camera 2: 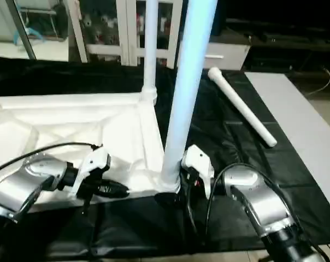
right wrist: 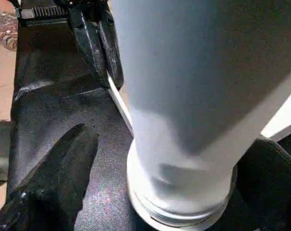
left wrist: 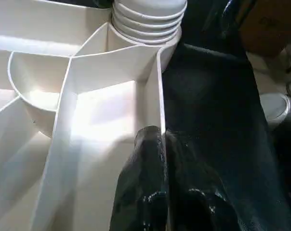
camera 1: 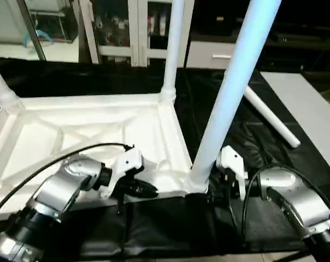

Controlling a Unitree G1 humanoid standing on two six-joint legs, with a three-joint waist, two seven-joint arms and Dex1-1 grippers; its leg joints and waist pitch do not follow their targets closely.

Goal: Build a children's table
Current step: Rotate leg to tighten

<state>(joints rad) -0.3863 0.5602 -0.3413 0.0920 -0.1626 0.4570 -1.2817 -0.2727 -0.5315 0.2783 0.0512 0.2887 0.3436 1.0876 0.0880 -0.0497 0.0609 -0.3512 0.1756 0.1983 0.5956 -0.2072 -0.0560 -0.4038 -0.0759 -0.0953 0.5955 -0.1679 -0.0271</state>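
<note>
At the near right corner: a tapered leg (camera 1: 230,93) stands in the corner socket (camera 1: 196,183) of the upturned tabletop (camera 1: 72,136) — long axis near upright, leaning toward 1 o'clock.
Right gripper (right wrist: 150,159): fingers spread either side of the leg's base, one black finger (right wrist: 54,178) at its side; whether the pads touch it I cannot tell.
Left gripper (camera 1: 146,190): fingers together, pinching the tabletop's near rim (left wrist: 161,106), at 9 o'clock from the socket.
Nearer arm: the right, by my reading, for seating or turning the leg.
Other legs: one upright at the far right corner (camera 1: 173,49), one at the far left (camera 1: 1,84).
Loose leg (camera 1: 271,117): flat on the black cloth (camera 1: 219,98) at 1 o'clock, well apart — nothing blocks the socket.
</note>
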